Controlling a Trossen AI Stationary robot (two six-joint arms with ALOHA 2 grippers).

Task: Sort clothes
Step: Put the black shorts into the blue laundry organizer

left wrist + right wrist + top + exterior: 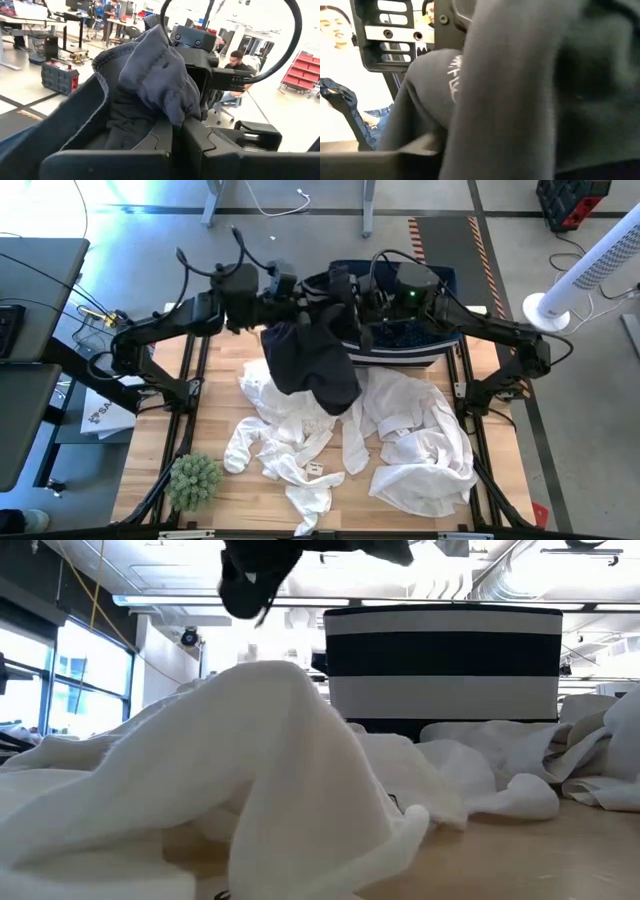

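Note:
A dark navy garment [312, 365] hangs between my two grippers above the table's far middle. Its lower part hangs above the white clothes [400, 440], which lie heaped on the wooden table [225, 375]. My left gripper [290, 298] and my right gripper [335, 292] meet at the garment's top, the left shut on it, the right still closing. The garment's cloth fills much of the left wrist view [150, 75] and the right wrist view [510, 90]. In the low view its hanging end [255, 580] shows above the white heap [260, 770]. My left gripper holds a ribbed edge [165, 112] at the garment's top, pinched between its two fingers. The fingers come about level from the table's left. The garment hangs below them, slack. My right gripper is closing on the garment's top [328, 310] from the table's right. The cloth covers its fingers in its wrist view, so the part and the layers cannot be told. The garment hangs below it.
A navy bin with a white band [440, 345] stands at the far middle, just behind the grippers, with dark clothes inside; it also shows in the low view [440, 670]. A green spiky plant [195, 480] stands at the near left. People sit in the room beyond.

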